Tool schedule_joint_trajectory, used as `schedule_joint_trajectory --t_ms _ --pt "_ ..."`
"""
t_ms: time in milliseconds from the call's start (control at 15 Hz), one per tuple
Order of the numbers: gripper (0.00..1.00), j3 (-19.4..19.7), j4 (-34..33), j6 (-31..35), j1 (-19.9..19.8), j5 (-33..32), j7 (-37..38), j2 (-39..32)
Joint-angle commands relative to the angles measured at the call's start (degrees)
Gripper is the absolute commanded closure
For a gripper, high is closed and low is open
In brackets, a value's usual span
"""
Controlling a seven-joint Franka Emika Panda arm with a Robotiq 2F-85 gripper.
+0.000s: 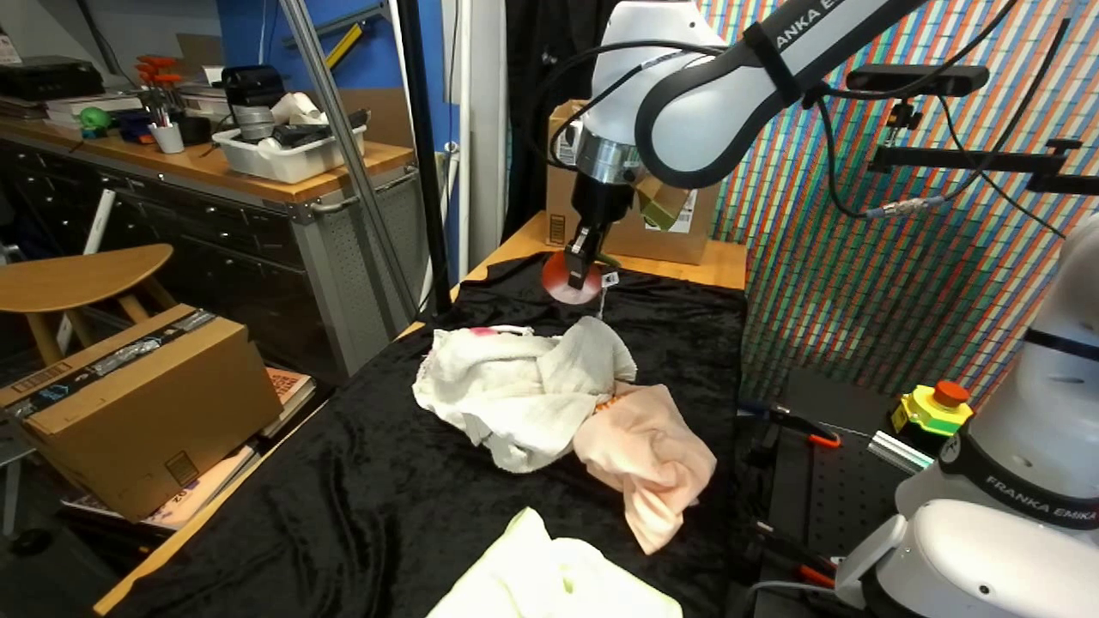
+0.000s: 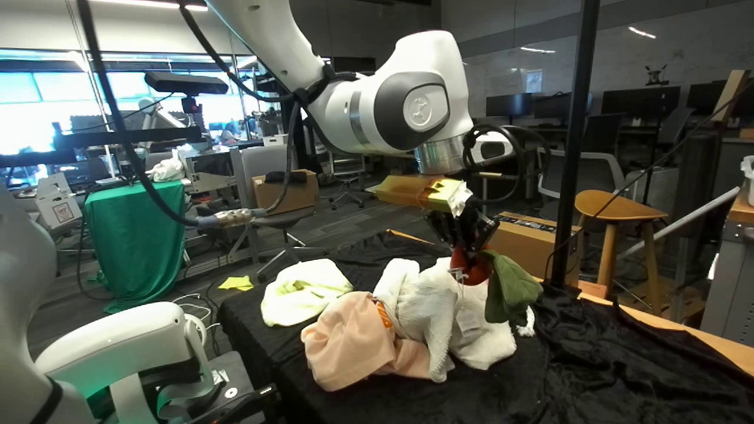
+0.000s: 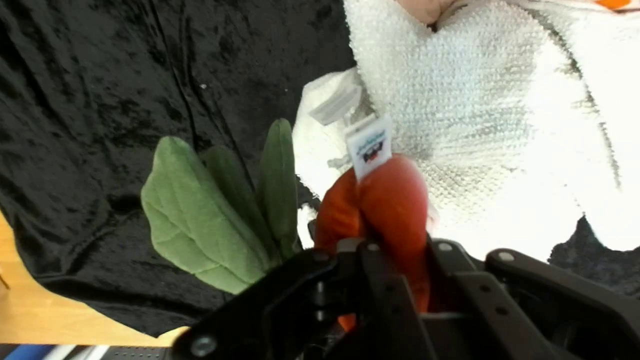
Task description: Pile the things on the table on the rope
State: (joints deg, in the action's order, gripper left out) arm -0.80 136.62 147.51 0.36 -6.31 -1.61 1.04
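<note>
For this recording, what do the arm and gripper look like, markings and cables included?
The arm is white and rounded, with dark grey trim, black cables and a silver ring near its end. A black band low on it reads FRANKA EMIKA in white. The gripper is black and jointed, with shiny bolts.

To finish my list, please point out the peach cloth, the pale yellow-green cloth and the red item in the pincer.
Peach cloth (image 2: 353, 344): in an exterior view, on its bunched middle.
Pale yellow-green cloth (image 2: 305, 291): in an exterior view, on its folded middle.
Red item (image 3: 396, 202): in the wrist view, on its bulge.
</note>
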Motion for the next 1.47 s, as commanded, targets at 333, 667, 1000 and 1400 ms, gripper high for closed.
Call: schedule_joint_trajectory --t_ms 333,667,1000,1400 --pt "0.91 -2.37 -11.39 -1.54 -0.20 10.76 -15.76 -14.85" --pt "0.91 -4.51 -15.11 -3.18 -0.70 10.29 -18.27 -19.49" --pt "0.91 -5.86 -17.12 -5.94 -0.84 10.15 -20.98 -20.73" --pt "0.91 -7.64 -18.27 -10.17 -0.49 10.27 -23.91 -21.85"
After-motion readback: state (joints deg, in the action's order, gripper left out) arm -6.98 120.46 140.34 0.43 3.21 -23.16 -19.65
